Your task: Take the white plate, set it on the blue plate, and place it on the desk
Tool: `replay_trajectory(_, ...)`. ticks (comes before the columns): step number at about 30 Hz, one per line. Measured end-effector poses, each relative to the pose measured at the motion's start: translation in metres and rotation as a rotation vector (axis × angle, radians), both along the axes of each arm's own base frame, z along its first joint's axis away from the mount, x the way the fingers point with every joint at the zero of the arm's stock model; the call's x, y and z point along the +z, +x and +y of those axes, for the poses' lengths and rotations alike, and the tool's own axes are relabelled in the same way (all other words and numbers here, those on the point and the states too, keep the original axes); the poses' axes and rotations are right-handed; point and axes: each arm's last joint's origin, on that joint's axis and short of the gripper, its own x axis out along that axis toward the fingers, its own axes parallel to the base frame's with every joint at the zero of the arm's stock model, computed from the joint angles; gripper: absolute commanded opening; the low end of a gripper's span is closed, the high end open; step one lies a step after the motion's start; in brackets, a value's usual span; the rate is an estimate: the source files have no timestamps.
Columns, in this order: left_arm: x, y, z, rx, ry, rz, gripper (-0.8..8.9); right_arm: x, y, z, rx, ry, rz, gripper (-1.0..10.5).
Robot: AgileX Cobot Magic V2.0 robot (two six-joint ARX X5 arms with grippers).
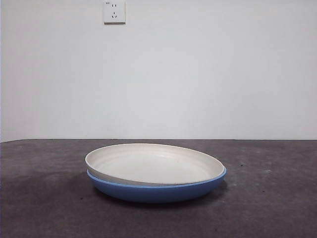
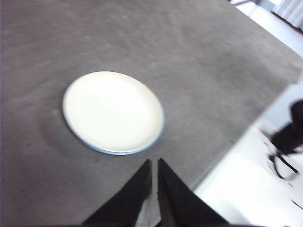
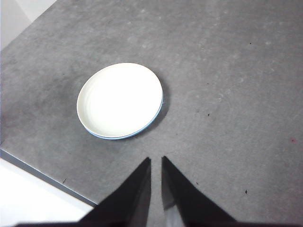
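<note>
Stacking step looks done — white plate [image 1: 153, 163] already sitting in the blue plate [image 1: 158, 191], slightly off-centre and tilted, with the blue rim showing as a thin crescent on one side. Both resting near the middle of the tabletop [image 1: 277, 198]. Left to do, judging by the task: nothing. Left gripper [image 2: 154, 165] raised well above and apart from the stack, pinched nearly closed, holding nothing; right gripper [image 3: 155, 163] likewise high, a narrow slit between its jaws, empty. Nothing standing in the way — only a wall socket [image 1: 114, 12] behind, and open surface all round.
</note>
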Motion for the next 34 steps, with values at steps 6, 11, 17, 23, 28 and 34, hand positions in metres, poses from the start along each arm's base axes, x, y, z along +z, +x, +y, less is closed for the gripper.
replay_trajectory(6, -0.025, 0.017, 0.009, 0.209, 0.008, -0.01, 0.2, 0.0, 0.0, 0.0, 0.0, 0.0, 0.0, 0.3)
replay_trajectory(11, -0.068, 0.033, 0.022, 0.408, -0.055, -0.162, 0.2, 0.0, 0.0, 0.0, 0.0, 0.0, 0.0, 0.3)
replay_trajectory(17, -0.133, 0.039, 0.035, 0.597, -0.12, -0.342, 0.2, 0.0, 0.0, 0.0, 0.0, 0.0, 0.0, 0.3)
replay_trajectory(23, -0.194, 0.039, 0.042, 0.761, -0.075, -0.336, 0.2, 0.0, 0.0, 0.0, 0.0, 0.0, 0.0, 0.3)
replay_trajectory(28, -0.212, 0.038, 0.045, 0.87, -0.06, -0.352, 0.2, 0.0, 0.0, 0.0, 0.0, 0.0, 0.0, 0.3)
replay_trajectory(34, -0.217, 0.039, 0.046, 0.871, -0.061, -0.356, 0.2, 0.0, 0.0, 0.0, 0.0, 0.0, 0.0, 0.3)
